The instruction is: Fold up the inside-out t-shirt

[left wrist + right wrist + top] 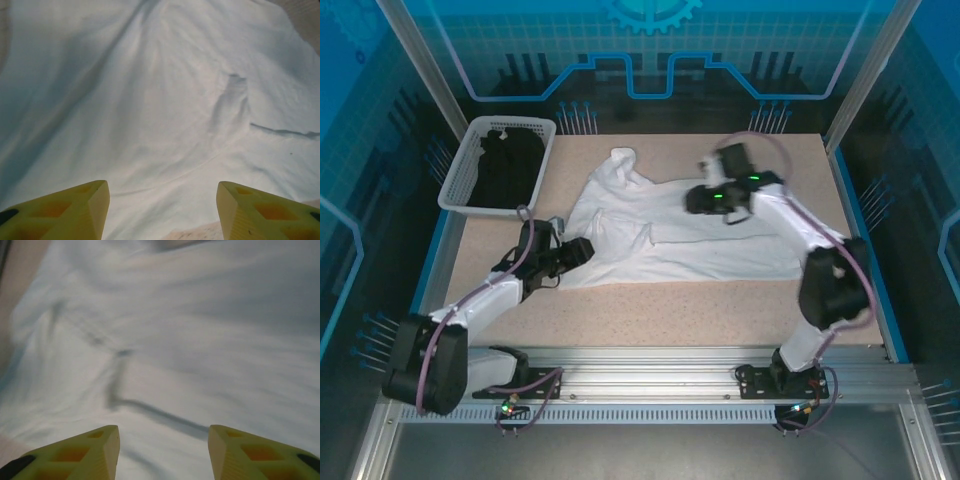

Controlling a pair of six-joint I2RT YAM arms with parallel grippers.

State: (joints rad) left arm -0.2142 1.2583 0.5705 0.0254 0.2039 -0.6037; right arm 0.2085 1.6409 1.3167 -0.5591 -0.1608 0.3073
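Speckled tabletop (720,300) — blue-lit panels (550,40) around (aluminium frame (650,382)).

1 white t-shirt (660,240); 1 basket (458,165), far-left corner of table (720,310), w/ 1 black garment (505,165); 2 grippers: L gripper (585,250), R gripper (692,200).

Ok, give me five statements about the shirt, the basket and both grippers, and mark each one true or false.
1. The white t-shirt lies spread on the table, outside the basket. True.
2. The basket holds a white garment. False: it holds a black garment.
3. The left gripper is shut on the t-shirt. False: its jaws stand apart with nothing between them.
4. The right gripper is over the t-shirt with its jaws apart. True.
5. The basket stands at the table's far right corner. False: it stands at the far left corner.
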